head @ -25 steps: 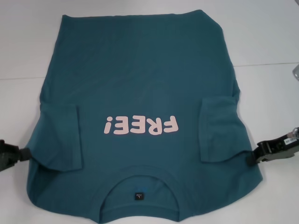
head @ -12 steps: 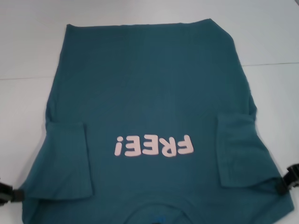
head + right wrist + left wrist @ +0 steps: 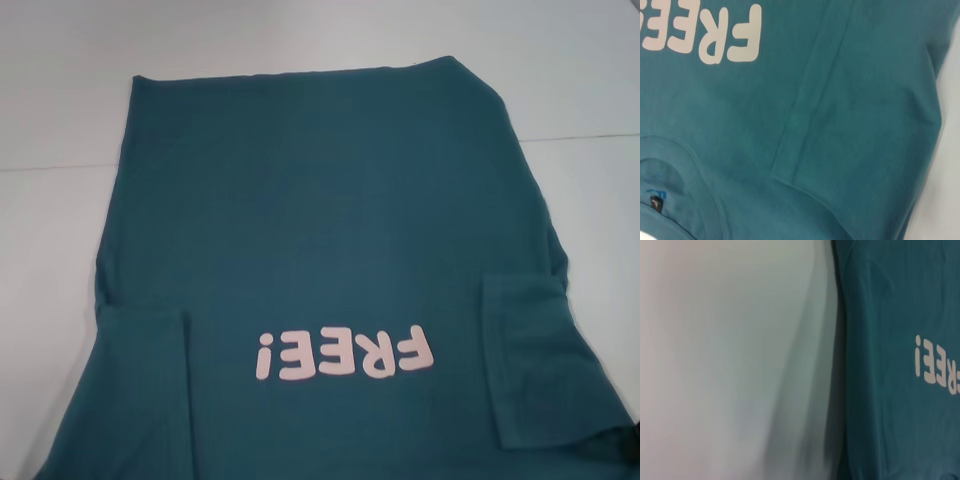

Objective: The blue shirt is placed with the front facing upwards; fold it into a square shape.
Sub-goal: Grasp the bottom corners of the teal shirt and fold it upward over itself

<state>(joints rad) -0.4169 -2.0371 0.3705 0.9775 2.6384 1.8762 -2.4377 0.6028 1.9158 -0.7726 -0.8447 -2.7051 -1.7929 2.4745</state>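
Grippers: neither one really showing in any view, so can't tell if wide, narrow or holding cloth. Just a dark sliver at the near right edge of the head view, too small to call.

Head view, shirt: blue shirt spread front-up on the white table, hem at the far side, collar end running off the near edge.
Head view, print: pink "FREE!" lettering upside down from here, sitting on the near half.
Head view, sleeves: left sleeve and right sleeve both folded inward onto the body, lying flat-ish on top.
Head view, table: pale seam line crossing it toward the far side, partly under the shirt.

Left wrist view: shirt's left edge against bare table, a shadow strip running alongside, part of the lettering visible. No fingers in shot.

Right wrist view: folded right sleeve with its stitched hem lying over the chest, ribbed collar and small dark neck label in one corner, sliver of table past the shirt's right side. No fingers here either.

Progress, best guess: sleeves tucked in, so early part done. Body not yet folded lengthwise at all, so still a long rectangle, not a square.
Left to do, probably: bring collar end and hem end together, maybe narrow the sides a bit more, then flatten.
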